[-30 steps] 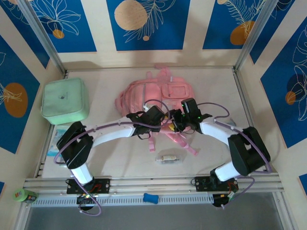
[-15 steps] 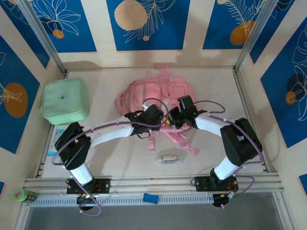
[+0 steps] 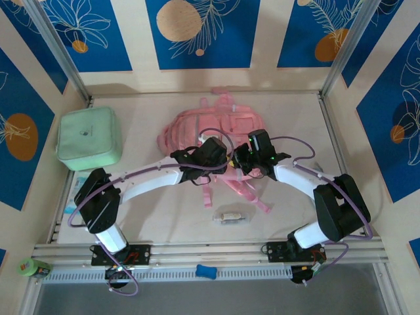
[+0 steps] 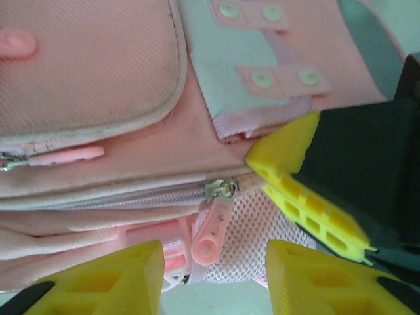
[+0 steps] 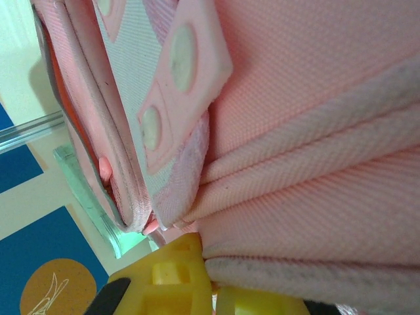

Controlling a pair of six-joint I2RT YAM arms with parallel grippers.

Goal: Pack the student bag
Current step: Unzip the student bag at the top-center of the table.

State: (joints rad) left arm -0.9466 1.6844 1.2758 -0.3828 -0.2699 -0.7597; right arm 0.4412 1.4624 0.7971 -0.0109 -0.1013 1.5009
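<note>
Bag (image 3: pixel 216 125) is soft and floppy. My right pincer (image 5: pixel 210 289) pinches its edge; my open left pincer (image 4: pixel 213 266) should grab the zipper tab (image 4: pixel 211 236).

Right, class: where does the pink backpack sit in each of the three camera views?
Top external: pink backpack at the centre of the table, towards the back wall.
Left wrist: pink backpack across most of the frame, zip pull at bottom centre.
Right wrist: its pink fabric spans centre and right.
Shared landmark: the pale panel with pink snap tabs, in both wrist views.

Matt woven-cloth student bag (image 4: pixel 92 72); smooth plastic zip pull (image 4: pixel 211 236).
</note>
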